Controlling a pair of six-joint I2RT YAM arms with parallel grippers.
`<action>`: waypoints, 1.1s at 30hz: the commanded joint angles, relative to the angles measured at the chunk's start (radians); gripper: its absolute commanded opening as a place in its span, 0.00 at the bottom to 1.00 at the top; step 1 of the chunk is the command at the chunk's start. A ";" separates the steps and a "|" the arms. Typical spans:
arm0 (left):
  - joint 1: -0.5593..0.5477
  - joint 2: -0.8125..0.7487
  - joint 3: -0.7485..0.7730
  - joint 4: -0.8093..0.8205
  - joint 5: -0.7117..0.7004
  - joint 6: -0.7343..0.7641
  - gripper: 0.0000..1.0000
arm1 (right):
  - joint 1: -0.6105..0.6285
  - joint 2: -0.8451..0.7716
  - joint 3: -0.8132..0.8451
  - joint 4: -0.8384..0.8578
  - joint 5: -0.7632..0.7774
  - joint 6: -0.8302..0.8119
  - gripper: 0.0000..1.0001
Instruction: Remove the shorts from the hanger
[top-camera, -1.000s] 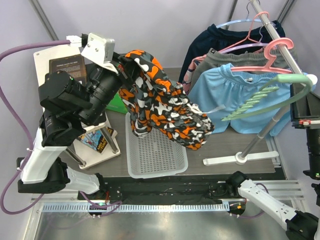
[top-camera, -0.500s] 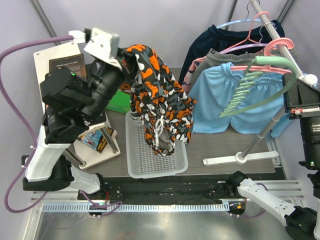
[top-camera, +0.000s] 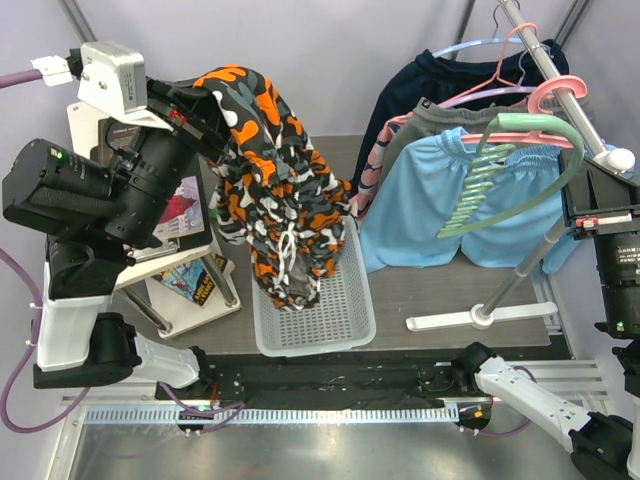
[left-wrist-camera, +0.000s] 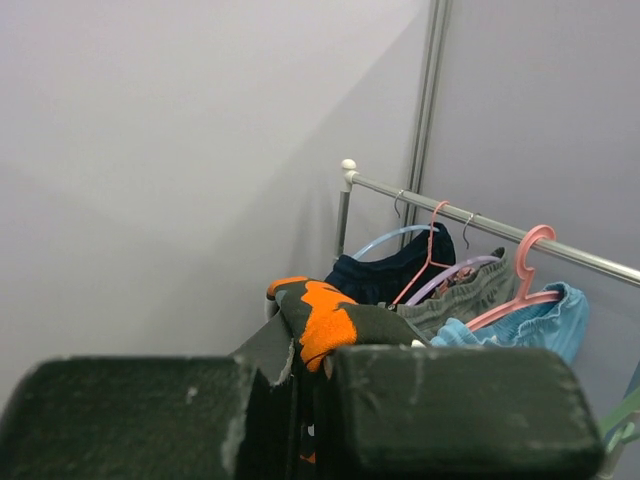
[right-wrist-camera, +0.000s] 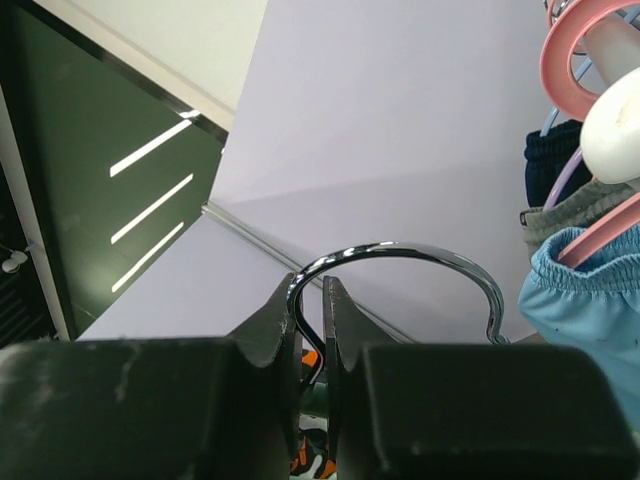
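Dangling from the clenched left gripper (left-wrist-camera: 306, 372), the camouflage shorts (top-camera: 280, 210) hang free of the green hanger (top-camera: 478, 185), hem over the basket (top-camera: 330, 325) beneath, ready for a drop. Right gripper (right-wrist-camera: 311, 335) pinches that hanger's metal hook (right-wrist-camera: 420, 252), holding it aside; light blue shorts (top-camera: 420, 215) hang just beside it.

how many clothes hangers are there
5: a mint green plastic hanger held in the right gripper; on the metal rail, a thick pink one, a thin pink one, a lilac one and a pale blue one. Others may hide behind clothes.
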 joint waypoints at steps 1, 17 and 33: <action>0.002 -0.019 0.006 0.080 0.002 0.020 0.00 | 0.000 0.005 -0.005 0.052 0.010 0.022 0.01; 0.035 -0.005 -0.240 0.042 0.110 -0.244 0.00 | 0.000 0.014 -0.017 0.052 0.002 0.033 0.01; 0.315 -0.148 -0.555 -0.112 0.137 -0.382 0.00 | -0.002 0.018 -0.028 0.049 -0.009 0.034 0.01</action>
